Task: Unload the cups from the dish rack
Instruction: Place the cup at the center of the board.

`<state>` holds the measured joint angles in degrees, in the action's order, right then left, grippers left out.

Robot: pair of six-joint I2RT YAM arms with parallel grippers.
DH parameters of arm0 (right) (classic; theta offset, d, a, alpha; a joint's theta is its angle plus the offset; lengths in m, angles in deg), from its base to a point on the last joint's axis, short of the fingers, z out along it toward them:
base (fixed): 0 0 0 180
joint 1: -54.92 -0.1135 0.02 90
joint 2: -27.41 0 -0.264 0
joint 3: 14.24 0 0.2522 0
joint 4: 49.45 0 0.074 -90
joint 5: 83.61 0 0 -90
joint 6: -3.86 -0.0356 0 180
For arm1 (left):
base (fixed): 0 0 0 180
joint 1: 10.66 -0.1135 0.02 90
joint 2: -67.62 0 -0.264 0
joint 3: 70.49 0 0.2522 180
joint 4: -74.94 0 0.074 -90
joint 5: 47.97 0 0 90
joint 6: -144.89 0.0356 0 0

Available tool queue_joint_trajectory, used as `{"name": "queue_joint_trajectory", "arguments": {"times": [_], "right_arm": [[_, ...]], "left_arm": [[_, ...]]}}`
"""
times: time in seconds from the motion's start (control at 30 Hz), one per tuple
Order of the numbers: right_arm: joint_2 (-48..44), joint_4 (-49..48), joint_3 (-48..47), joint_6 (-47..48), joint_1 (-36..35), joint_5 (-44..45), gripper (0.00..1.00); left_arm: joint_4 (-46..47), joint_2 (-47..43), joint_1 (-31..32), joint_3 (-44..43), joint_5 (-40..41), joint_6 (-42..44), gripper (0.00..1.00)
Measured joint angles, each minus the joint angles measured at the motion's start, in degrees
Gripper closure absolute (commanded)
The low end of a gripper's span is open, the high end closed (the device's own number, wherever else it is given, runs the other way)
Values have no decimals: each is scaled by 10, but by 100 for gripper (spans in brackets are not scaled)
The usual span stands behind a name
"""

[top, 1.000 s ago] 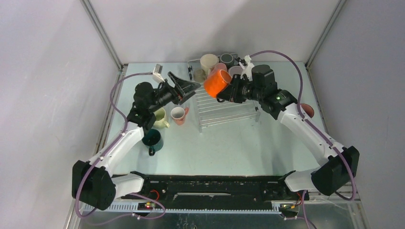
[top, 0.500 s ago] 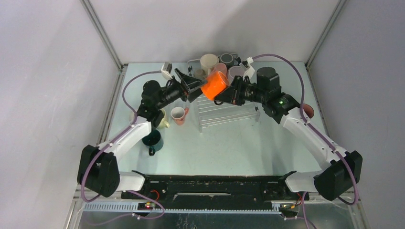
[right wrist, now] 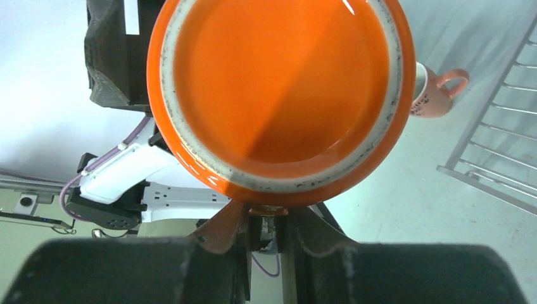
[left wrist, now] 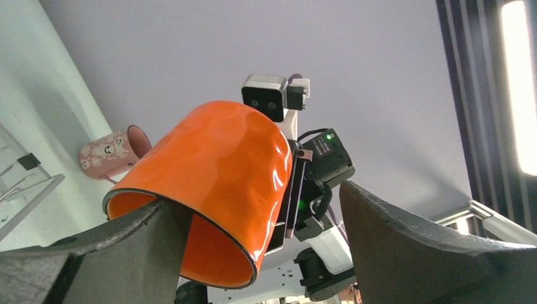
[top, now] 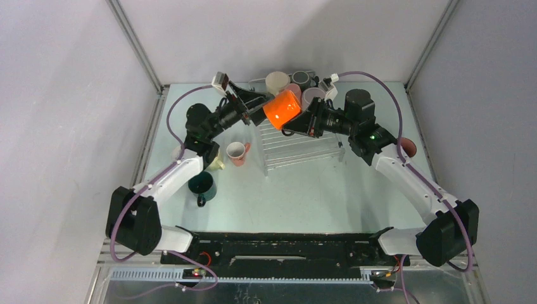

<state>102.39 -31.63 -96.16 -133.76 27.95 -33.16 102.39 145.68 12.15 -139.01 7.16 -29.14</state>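
Near-left of the dish rack (top: 297, 151), a teal cup (top: 202, 185) and a pink cup (top: 236, 152) sit on the table (top: 304, 190). Above the rack's far-left corner we hold the orange mug (top: 282, 109) airborne. The right gripper (right wrist: 266, 218) is clamped on its handle, axis running arm to arm, mouth facing the left gripper (top: 258, 109). Left jaws are spread, straddling the rim; contact unclear. We judge a handover: left closes across the wall. Farther back, more cups (top: 277, 81) wait at the rack's far end.
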Motion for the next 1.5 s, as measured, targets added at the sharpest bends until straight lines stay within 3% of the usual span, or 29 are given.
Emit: {"name": "queue_joint_trajectory", "arguments": {"times": [0.33,0.67,0.83,0.97,1.33,1.5], "right_arm": [[0,-61,19,-40,7,-23,100],[-2,-96,34,-59,10,-30,100],[-3,-96,34,-58,10,-29,100],[-5,-89,34,-48,10,-26,100],[-10,-51,34,8,10,-3,100],[-11,-47,41,15,7,-6,100]], "left_arm": [[29,19,8,-17,-5,-29,31],[35,26,13,-27,-15,-35,33],[36,26,13,-27,-16,-35,40],[29,26,14,-27,-21,-35,51],[6,26,26,-27,-28,-51,99],[-2,21,32,-34,-31,-50,100]]}}
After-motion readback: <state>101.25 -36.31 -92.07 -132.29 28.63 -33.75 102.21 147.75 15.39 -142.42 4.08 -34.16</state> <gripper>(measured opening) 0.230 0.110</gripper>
